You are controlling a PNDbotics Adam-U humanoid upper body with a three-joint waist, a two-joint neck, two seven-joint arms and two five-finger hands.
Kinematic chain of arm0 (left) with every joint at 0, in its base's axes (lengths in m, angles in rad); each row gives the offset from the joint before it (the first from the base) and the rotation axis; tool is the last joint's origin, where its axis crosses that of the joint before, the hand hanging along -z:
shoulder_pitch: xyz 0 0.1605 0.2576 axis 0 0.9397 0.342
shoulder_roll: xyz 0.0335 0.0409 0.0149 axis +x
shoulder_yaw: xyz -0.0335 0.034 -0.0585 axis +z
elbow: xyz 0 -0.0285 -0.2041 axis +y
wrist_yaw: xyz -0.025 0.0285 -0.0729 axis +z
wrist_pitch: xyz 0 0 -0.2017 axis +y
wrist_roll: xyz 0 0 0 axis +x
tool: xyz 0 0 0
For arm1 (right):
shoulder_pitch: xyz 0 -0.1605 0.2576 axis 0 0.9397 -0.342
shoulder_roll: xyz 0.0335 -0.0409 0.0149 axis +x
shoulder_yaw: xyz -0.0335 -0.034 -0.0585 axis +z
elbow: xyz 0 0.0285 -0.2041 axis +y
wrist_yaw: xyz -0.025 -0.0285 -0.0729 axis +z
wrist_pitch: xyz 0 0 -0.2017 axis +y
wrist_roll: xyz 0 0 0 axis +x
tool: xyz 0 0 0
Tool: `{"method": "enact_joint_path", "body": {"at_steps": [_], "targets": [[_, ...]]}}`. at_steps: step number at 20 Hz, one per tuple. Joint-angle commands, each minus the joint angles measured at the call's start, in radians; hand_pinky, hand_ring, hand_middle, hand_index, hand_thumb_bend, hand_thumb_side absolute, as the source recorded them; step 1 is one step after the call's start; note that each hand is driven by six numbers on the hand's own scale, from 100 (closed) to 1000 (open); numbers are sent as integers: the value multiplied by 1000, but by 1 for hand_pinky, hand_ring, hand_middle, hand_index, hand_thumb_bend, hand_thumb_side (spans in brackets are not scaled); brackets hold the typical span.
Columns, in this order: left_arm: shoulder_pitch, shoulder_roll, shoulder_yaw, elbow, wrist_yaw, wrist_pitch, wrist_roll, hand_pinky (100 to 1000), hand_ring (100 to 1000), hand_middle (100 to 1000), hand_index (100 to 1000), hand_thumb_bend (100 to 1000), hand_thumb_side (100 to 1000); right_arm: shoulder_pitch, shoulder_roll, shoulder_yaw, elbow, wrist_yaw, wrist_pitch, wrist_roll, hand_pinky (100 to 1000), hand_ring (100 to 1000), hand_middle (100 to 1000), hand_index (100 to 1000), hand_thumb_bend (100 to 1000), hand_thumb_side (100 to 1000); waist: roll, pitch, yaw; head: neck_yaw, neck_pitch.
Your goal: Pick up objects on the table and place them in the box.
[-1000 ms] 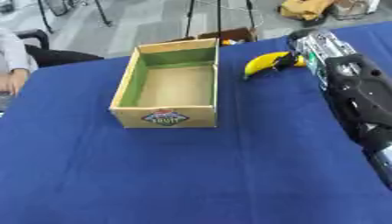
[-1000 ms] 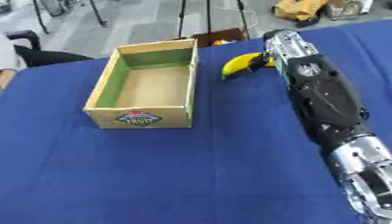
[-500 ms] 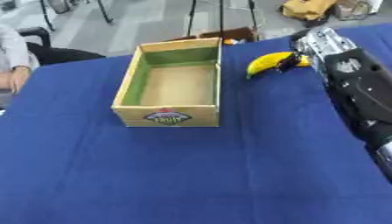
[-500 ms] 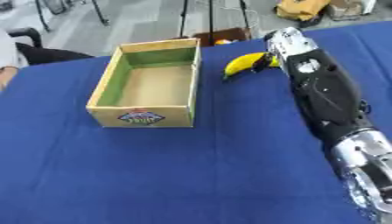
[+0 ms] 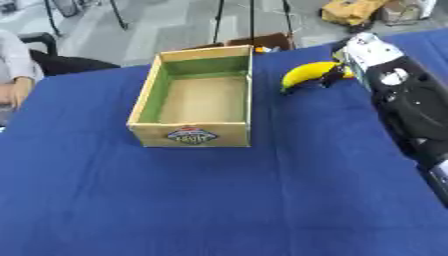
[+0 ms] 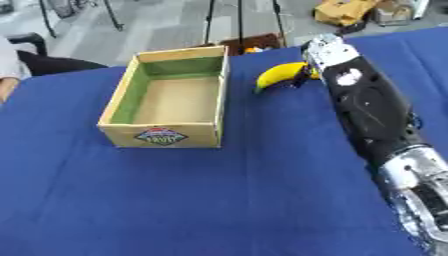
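Note:
An open wooden box [image 5: 144, 102] with green inner walls and a label on its front stands left of the table's centre, and nothing shows inside it. To its right, near the far edge, is a yellow banana [image 5: 304, 75], its tip pointing down toward the box. My right arm reaches up along the right side. Dark fingers of my right hand [image 5: 333, 76] curl round the banana's right end. A black body makes up most of the hand. My left hand is out of sight.
The blue cloth table [image 5: 219, 200] fills the view, with open cloth in front of the box. A person's sleeve and hand [image 5: 13, 90] rest at the left edge. Beyond the far edge stand a brown carton [image 5: 258, 41] and tripod legs.
Hardly anything differs: my right hand stays on the banana at the same spot beside the box, and the whole picture has shifted only slightly.

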Motion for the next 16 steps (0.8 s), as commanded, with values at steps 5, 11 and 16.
{"method": "enact_joint_path", "body": {"at_steps": [5, 11, 16], "targets": [[-7, 25, -3, -20, -1, -1, -7, 276, 768, 777, 714, 100, 832, -28, -11, -22, -38, -31, 27, -85, 957, 973, 1000, 1000, 100, 731, -1, -12, 2, -8, -21], [-6, 21, -5, -20, 0, 0, -11, 272, 770, 779, 714, 100, 829, -25, -9, -27, -46, -100, 75, -146, 944, 987, 968, 1000, 100, 714, 4, -5, 0, -10, -25], [-5, 18, -5, -20, 1, -1, -12, 270, 771, 780, 713, 100, 829, -24, -9, -24, -45, -121, 97, -150, 937, 988, 996, 1000, 100, 714, 7, 0, 0, -13, -29]]}}
